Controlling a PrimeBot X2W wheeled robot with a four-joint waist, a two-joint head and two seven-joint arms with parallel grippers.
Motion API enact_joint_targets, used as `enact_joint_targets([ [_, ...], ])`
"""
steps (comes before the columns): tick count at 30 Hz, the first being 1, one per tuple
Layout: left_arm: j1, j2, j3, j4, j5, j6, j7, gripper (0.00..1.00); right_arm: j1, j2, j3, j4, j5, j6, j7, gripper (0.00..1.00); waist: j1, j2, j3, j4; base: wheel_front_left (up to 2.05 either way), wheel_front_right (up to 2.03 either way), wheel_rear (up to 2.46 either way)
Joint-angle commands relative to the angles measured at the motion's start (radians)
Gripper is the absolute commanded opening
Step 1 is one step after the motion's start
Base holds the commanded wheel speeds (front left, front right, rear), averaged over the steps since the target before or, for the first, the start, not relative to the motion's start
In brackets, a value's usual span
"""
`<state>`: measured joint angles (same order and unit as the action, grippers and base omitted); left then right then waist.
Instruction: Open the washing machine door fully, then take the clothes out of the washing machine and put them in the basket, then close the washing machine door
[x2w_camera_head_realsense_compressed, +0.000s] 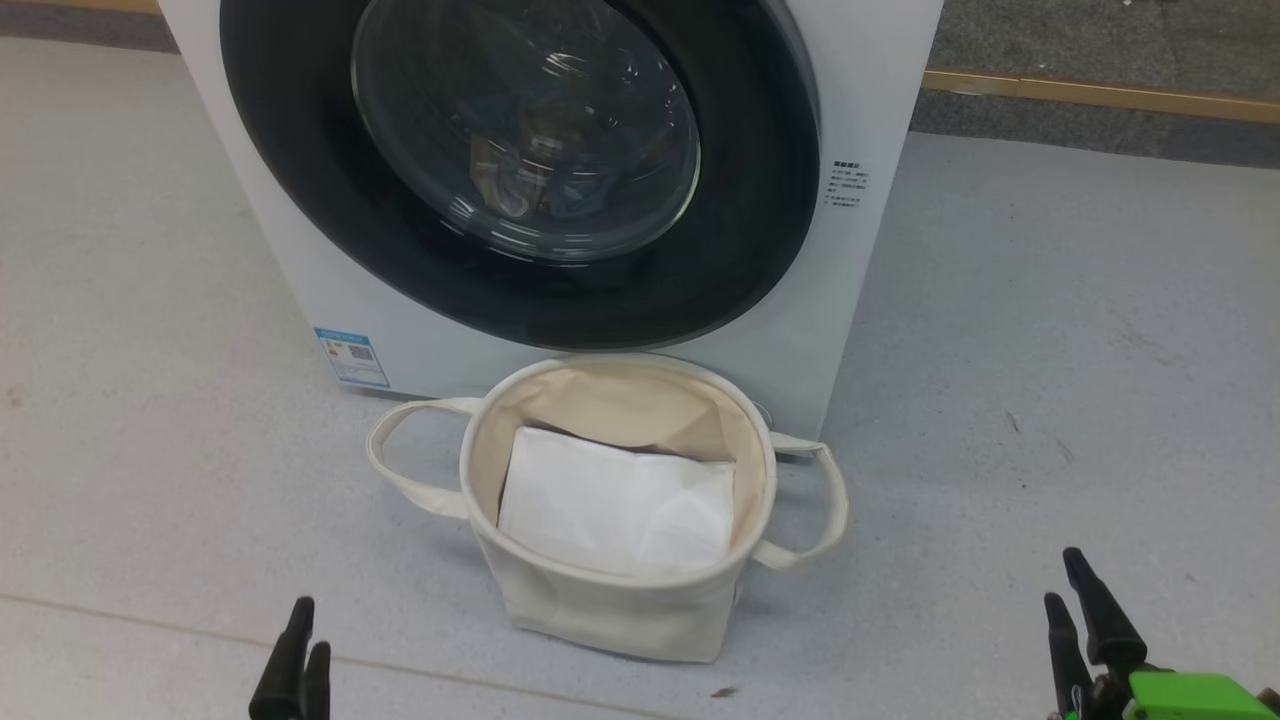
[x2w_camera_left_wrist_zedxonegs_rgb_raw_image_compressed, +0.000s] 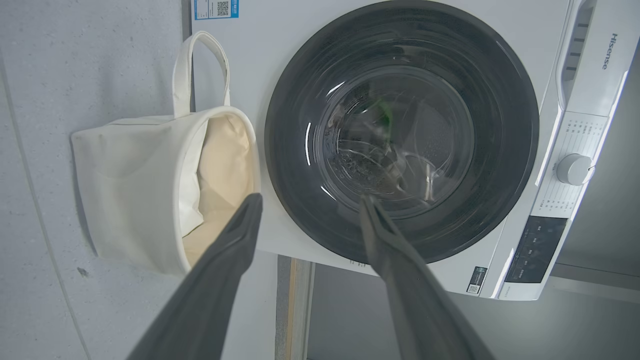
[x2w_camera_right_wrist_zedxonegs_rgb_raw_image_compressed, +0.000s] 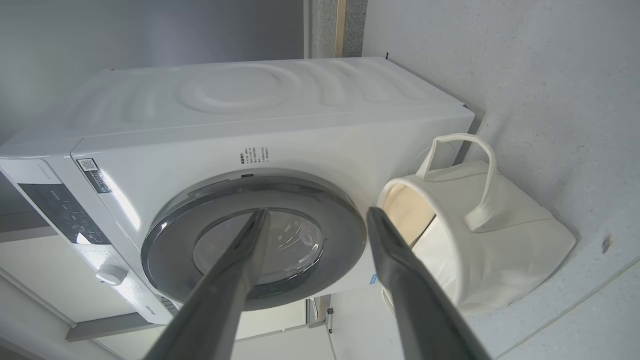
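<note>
The washing machine door (x2w_camera_head_realsense_compressed: 525, 130) is shut, its glossy black rim lying flat against the front of the white washing machine (x2w_camera_head_realsense_compressed: 875, 90). Behind the domed glass, dim blue and brownish patches show, likely the clothes (x2w_camera_head_realsense_compressed: 530, 175), though reflections blur them. Down on the grey floor (x2w_camera_head_realsense_compressed: 1050, 350), the cream basket (x2w_camera_head_realsense_compressed: 600, 610) stands upright just in front of the machine, right below the door, one loop handle out to each side. A folded white sheet (x2w_camera_head_realsense_compressed: 615, 505) lies inside it. A small blue label (x2w_camera_head_realsense_compressed: 350, 357) sits low on the machine's front, beside the basket. Both arms hang back from the machine. The left claw (x2w_camera_head_realsense_compressed: 311, 625) is at the lower left, its fingers spread wide and holding nothing in the left wrist view. The right claw (x2w_camera_head_realsense_compressed: 1062, 575) is at the lower right, also spread wide and empty in its own wrist view.
</note>
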<state>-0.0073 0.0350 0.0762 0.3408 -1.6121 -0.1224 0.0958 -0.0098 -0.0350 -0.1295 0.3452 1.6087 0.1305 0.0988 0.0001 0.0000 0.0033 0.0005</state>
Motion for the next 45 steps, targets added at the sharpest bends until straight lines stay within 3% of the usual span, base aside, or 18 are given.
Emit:
enact_joint_targets([
  [1, -0.042, 0.006, 0.002, -0.037, 0.007, -0.001, -0.007, 1.00, -0.040, -0.004, 0.004, -0.039, -0.011, 0.000, -0.010, 1.00, 0.0016, 0.0000, -0.001, 0.000, 0.00, 0.00, 0.00],
  [12, -0.046, 0.007, 0.033, -0.082, 0.073, 0.007, -0.042, 1.00, -0.056, -0.005, 0.008, -0.071, -0.067, 0.000, -0.045, 1.00, 0.0000, 0.0000, 0.002, 0.003, 0.00, 0.00, 0.00],
  [26, -0.058, 0.008, 0.041, -0.198, 0.251, 0.045, -0.080, 1.00, -0.106, -0.006, 0.013, -0.124, -0.230, 0.000, -0.083, 1.00, 0.0000, 0.0000, 0.006, 0.003, 0.00, 0.00, 0.00],
  [45, -0.073, 0.037, -0.044, -0.323, 0.683, 0.053, -0.136, 1.00, -0.174, -0.059, 0.108, -0.211, -0.561, 0.000, -0.119, 1.00, 0.0000, 0.0000, 0.008, 0.007, 0.00, 0.00, 0.00],
])
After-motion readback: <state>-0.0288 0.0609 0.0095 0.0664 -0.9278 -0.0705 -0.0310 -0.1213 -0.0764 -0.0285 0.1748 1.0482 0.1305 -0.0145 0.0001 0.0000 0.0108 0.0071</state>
